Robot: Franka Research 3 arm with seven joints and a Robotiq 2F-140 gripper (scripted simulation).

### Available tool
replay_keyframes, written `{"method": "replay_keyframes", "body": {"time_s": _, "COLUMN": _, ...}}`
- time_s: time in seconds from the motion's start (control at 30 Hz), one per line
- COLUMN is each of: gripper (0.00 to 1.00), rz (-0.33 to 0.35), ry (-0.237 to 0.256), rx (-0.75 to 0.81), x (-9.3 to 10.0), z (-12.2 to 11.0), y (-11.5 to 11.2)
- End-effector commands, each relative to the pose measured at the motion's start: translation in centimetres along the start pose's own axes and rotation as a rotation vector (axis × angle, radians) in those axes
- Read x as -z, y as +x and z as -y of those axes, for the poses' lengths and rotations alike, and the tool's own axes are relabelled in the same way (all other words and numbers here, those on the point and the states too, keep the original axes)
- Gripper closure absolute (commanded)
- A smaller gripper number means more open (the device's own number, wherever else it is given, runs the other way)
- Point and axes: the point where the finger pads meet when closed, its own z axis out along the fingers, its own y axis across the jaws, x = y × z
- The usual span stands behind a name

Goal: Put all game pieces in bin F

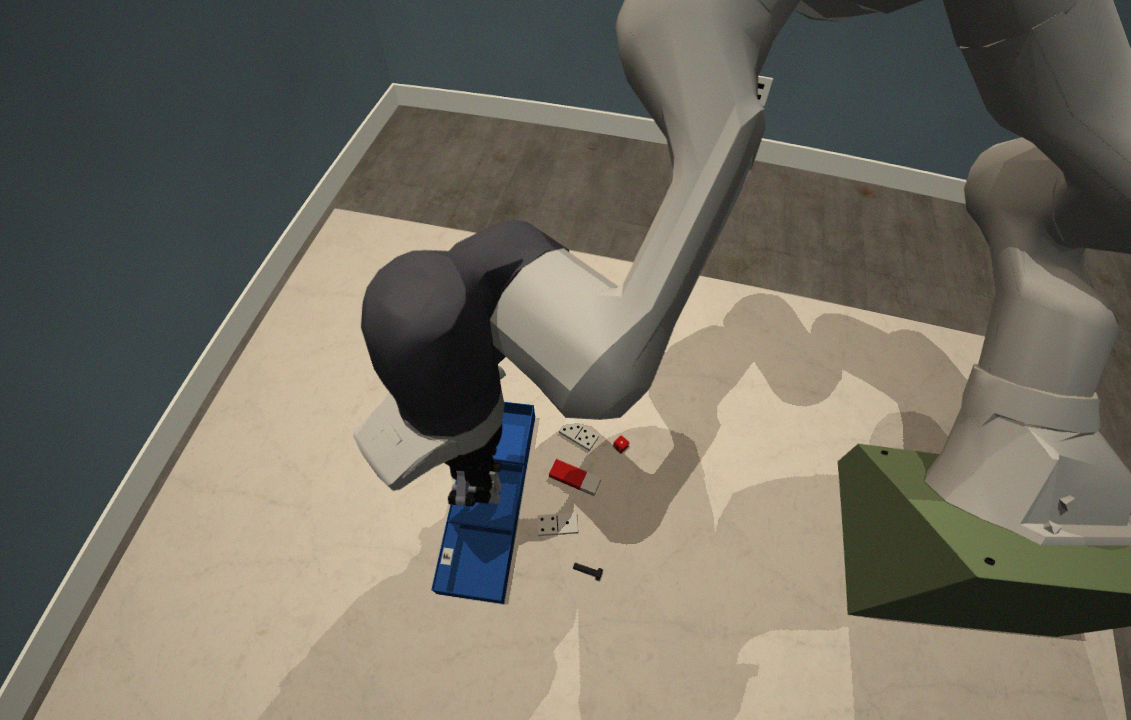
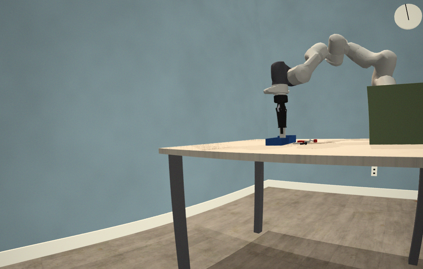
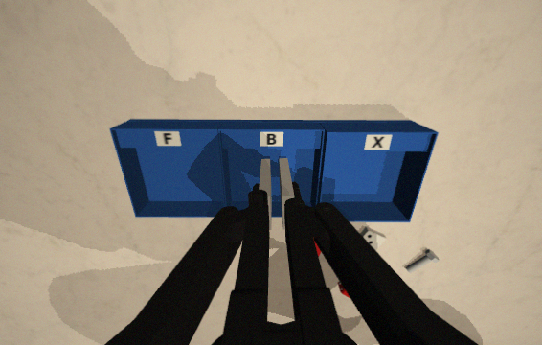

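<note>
"Where do we have the end effector (image 1: 481, 494) (image 2: 282, 135) (image 3: 275, 172)?"

"We have it pointing down at bin B (image 1: 495, 516) (image 3: 244, 149), the middle 1 of 3 joined blue bins (image 2: 275, 141). From these angles we cannot tell how deep its tips reach."

"And are we pinching anything?"

"No, our 2 fingers are pressed together, with just a thin gap between the pads and nothing in it."

"Where are our game pieces?"

"We see 3, all outside bin F (image 1: 475, 573) (image 3: 175, 177). The red die (image 1: 621, 443) (image 3: 345, 290) sits on the surface (image 1: 238, 492) (image 2: 306, 155) (image 3: 491, 96), on the arm base's side of the bins. The 5-dot domino (image 1: 579, 436) (image 3: 370, 237) lies between that die and the bins, near bin X (image 1: 513, 434) (image 3: 352, 168). The 4-and-1 domino (image 1: 556, 524) lies flat near the bins, level with the stretch by the divider of B and F."

"What else is out there with us?"

"A red and pale block (image 1: 573, 476) lies between the 2 dominoes; in the wrist view our fingers hide most of it. A dark bolt (image 1: 587, 570) lies beyond the 4-and-1 domino, and the wrist view gives us a gray bolt-like piece (image 3: 420, 259) near the X end."
</note>
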Motion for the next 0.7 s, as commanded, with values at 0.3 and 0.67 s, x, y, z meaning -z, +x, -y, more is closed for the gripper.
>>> {"method": "replay_keyframes", "body": {"time_s": 0.3, "gripper": 0.95, "rz": -0.005, "ry": 0.000, "rx": -0.003, "x": 0.9, "z": 0.0, "y": 0.2}}
{"method": "replay_keyframes", "body": {"time_s": 0.67, "gripper": 0.95, "rz": -0.005, "ry": 0.000, "rx": -0.003, "x": 2.4, "z": 0.0, "y": 0.2}}
